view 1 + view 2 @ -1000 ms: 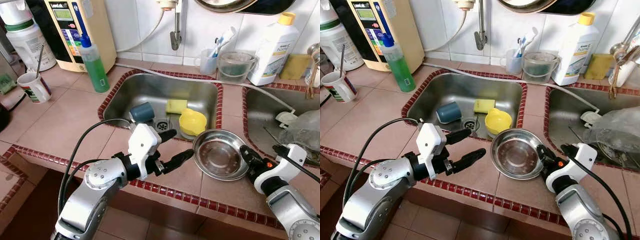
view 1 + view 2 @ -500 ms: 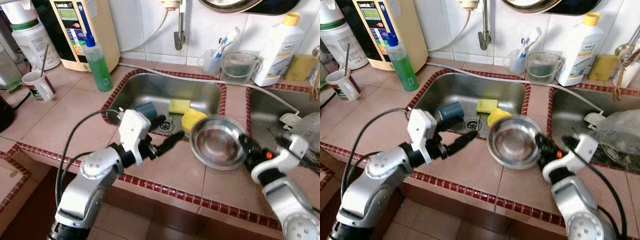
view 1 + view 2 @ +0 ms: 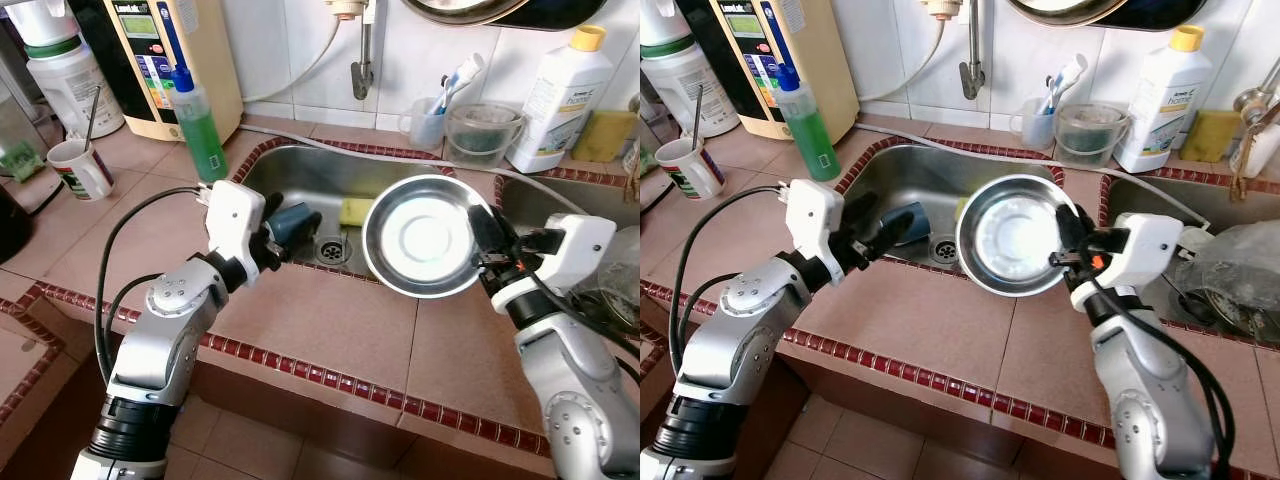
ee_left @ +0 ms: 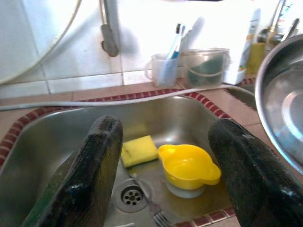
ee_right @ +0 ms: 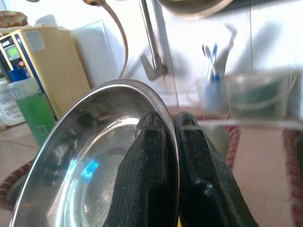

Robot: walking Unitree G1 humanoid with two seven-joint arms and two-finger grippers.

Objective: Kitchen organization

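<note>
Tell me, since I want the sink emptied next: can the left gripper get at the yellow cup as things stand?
Probably yes. The left gripper is open at the sink's near edge, aimed at the yellow cup, with nothing between them. The steel bowl in the right gripper hangs close beside that path.

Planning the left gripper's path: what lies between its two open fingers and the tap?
In the left wrist view, the left gripper looks over the sink: a yellow sponge, a yellow cup and the drain.

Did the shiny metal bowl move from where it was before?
Yes. The right gripper lifted the steel bowl off the counter and tilted it up over the sink's edge.
</note>
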